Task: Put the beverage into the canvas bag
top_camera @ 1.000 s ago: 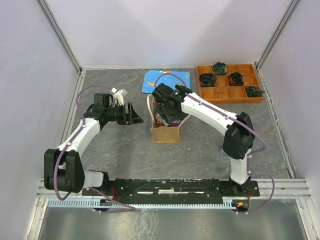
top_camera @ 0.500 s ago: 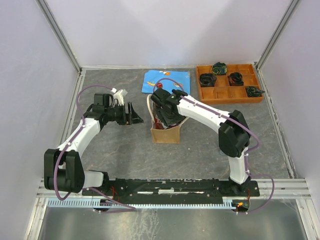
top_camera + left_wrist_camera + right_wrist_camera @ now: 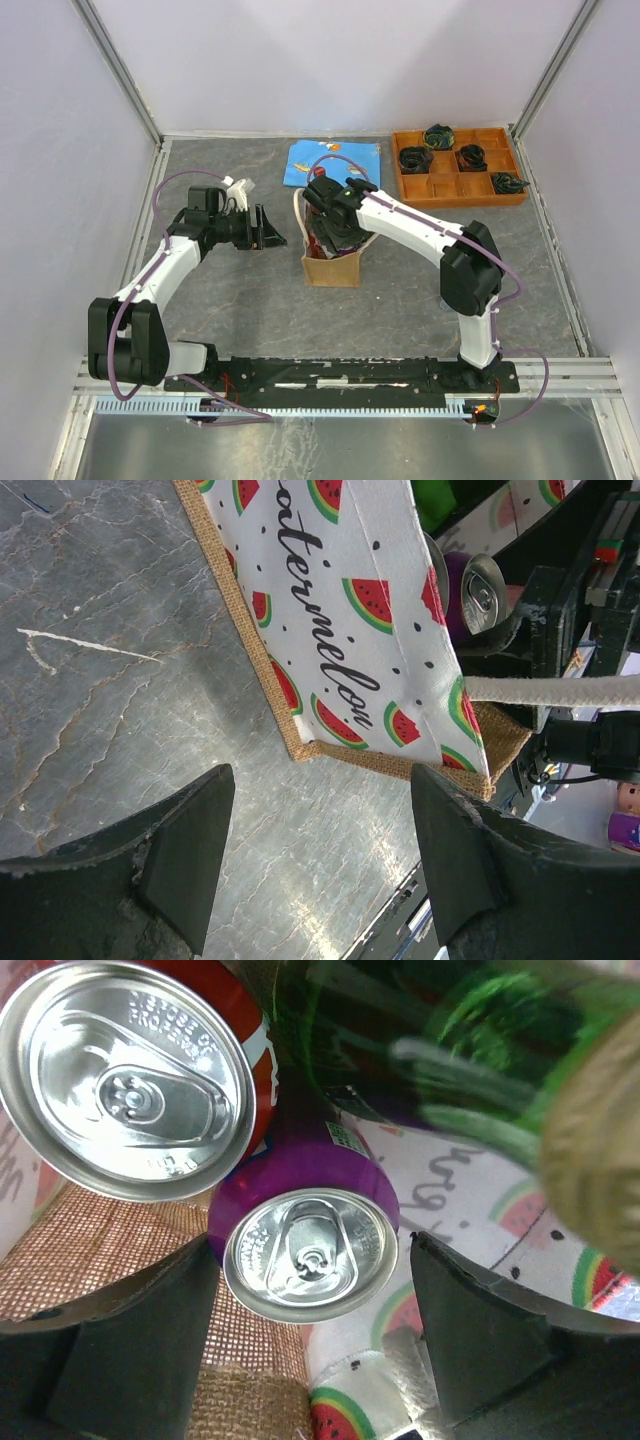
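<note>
The canvas bag (image 3: 332, 262) stands upright mid-table, tan burlap with a watermelon-print side (image 3: 350, 610). My right gripper (image 3: 330, 230) reaches down into its mouth. In the right wrist view the right gripper (image 3: 315, 1330) is open, its fingers either side of a purple can (image 3: 310, 1255) standing in the bag, with small gaps on both sides. A red can (image 3: 125, 1080) and a green bottle (image 3: 430, 1040) stand beside it. The purple can's top also shows in the left wrist view (image 3: 478, 585). My left gripper (image 3: 270, 232) is open and empty, above the table left of the bag (image 3: 320, 860).
A blue patterned cloth (image 3: 333, 160) lies flat behind the bag. An orange compartment tray (image 3: 440, 187) with several dark items stands at the back right. The bag's cream handle (image 3: 560, 688) stretches across the left wrist view.
My right arm's wrist has shifted a little down into the bag's mouth, then held still. The left arm has not moved.
</note>
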{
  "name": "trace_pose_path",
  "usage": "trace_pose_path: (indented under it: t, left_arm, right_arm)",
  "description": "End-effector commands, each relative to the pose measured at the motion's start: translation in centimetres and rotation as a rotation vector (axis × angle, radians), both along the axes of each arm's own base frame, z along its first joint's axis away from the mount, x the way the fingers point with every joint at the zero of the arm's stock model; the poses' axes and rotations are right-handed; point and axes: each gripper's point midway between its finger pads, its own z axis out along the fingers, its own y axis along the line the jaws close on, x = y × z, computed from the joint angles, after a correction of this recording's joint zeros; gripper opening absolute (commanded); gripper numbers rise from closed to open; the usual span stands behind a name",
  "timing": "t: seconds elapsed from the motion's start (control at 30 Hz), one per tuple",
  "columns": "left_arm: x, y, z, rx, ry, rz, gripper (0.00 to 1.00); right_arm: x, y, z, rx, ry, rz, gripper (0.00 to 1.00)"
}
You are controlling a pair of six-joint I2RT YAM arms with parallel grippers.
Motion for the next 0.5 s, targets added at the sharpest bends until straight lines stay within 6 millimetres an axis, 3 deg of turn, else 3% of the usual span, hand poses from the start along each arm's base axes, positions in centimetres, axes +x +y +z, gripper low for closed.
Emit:
trace_pose_path:
  t: [0.0, 0.2, 0.47]
  left_arm:
    - [-0.2, -0.2, 1.0, -0.007, -0.073, -0.055, 0.78]
    - [-0.3, -0.3, 1.1, -0.008, -0.074, -0.058, 0.78]
    - [-0.2, -0.3, 1.0, -0.009, -0.071, -0.060, 0.78]
  right_arm:
    - [0.5, -0.3, 3.5, 0.033, -0.079, 0.007, 0.84]
    - [0.7, -0.3, 5.0, 0.045, -0.104, 0.002, 0.89]
    - [2.4, -0.1, 13.8, 0.183, -0.306, -0.043, 0.88]
